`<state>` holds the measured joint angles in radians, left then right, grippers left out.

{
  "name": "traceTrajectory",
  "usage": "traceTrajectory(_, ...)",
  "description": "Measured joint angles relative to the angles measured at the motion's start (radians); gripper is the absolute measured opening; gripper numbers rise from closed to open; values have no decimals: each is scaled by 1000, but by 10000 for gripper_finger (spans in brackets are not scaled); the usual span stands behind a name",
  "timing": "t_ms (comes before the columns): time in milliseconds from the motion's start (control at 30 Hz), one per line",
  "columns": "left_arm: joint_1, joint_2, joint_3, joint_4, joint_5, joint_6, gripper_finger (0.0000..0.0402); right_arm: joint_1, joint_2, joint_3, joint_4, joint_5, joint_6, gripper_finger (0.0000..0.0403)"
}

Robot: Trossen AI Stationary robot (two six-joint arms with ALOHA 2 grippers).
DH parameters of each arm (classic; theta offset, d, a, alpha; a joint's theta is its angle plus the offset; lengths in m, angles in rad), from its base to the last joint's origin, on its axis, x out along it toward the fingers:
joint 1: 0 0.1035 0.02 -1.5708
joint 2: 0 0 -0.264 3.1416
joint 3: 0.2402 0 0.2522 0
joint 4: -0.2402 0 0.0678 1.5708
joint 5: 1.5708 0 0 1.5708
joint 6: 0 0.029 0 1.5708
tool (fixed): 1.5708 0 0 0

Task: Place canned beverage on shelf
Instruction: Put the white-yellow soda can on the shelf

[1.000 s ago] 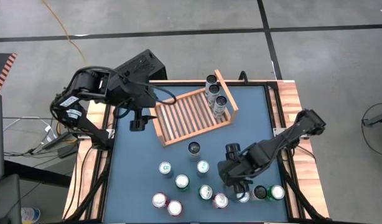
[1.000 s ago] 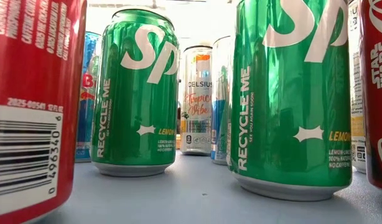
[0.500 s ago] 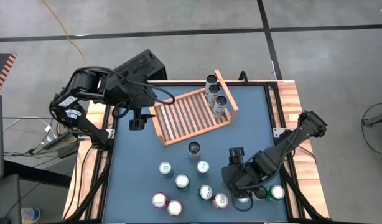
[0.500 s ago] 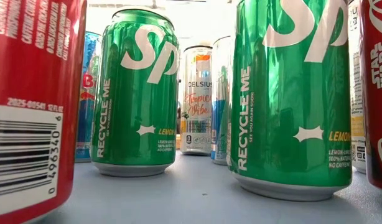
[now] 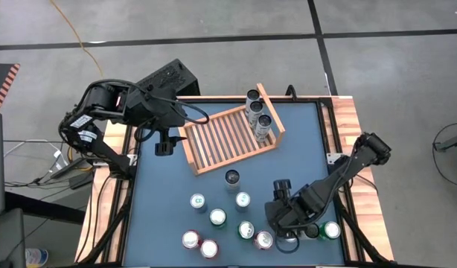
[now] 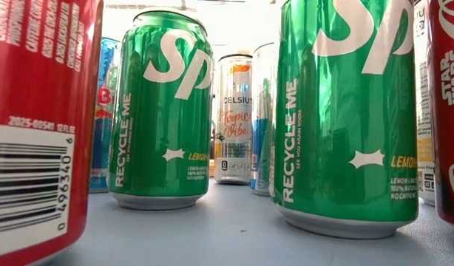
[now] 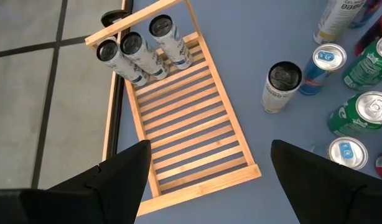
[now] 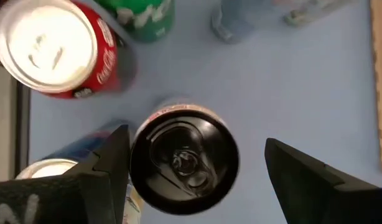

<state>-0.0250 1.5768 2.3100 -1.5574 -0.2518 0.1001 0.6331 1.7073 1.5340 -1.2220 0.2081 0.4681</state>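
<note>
The right gripper (image 8: 191, 180) hangs with fingers spread wide around a black-topped can (image 8: 183, 163), not closed on it, at the near right of the can cluster, well apart from the shelf (image 5: 227, 138). The shelf lies tilted at the table's (image 5: 161, 201) far middle, holding three cans (image 5: 257, 113) in a row at its right end. About ten more cans stand loose nearer than the shelf. The left gripper (image 5: 163, 144) waits wide open just left of the shelf.
</note>
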Motion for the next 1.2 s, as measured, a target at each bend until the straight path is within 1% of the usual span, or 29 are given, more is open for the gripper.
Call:
traceTrajectory(133, 0, 0, 0, 0, -25, 0, 318, 0, 0, -27, 15, -29, -6, 291)
traceTrajectory(300, 0, 0, 0, 0, -30, 11, 318, -1, 0, -35, 21, -29, -17, 288)
traceTrajectory(467, 0, 0, 0, 0, -30, 11, 318, -4, 0, -35, 35, -30, -58, 265)
traceTrajectory(567, 0, 0, 0, 0, -30, 11, 318, -14, 0, -35, 37, -36, -79, 236)
traceTrajectory(633, 0, 0, 0, 0, -30, 11, 318, -23, 0, -35, 41, -52, -94, 206)
traceTrajectory(733, 0, 0, 0, 0, -29, 16, 318, -37, -2, -34, 55, -81, -119, 151)
traceTrajectory(767, 0, 0, 0, 0, -30, 19, 318, -41, -2, -33, 57, -90, -129, 140)
traceTrajectory(967, 0, -2, 0, -1, -30, 33, 318, -74, 1, -8, 43, -109, -148, 139)
traceTrajectory(1200, 0, -17, 0, -3, -45, 69, 318, -149, -22, 71, -17, -94, -180, 139)
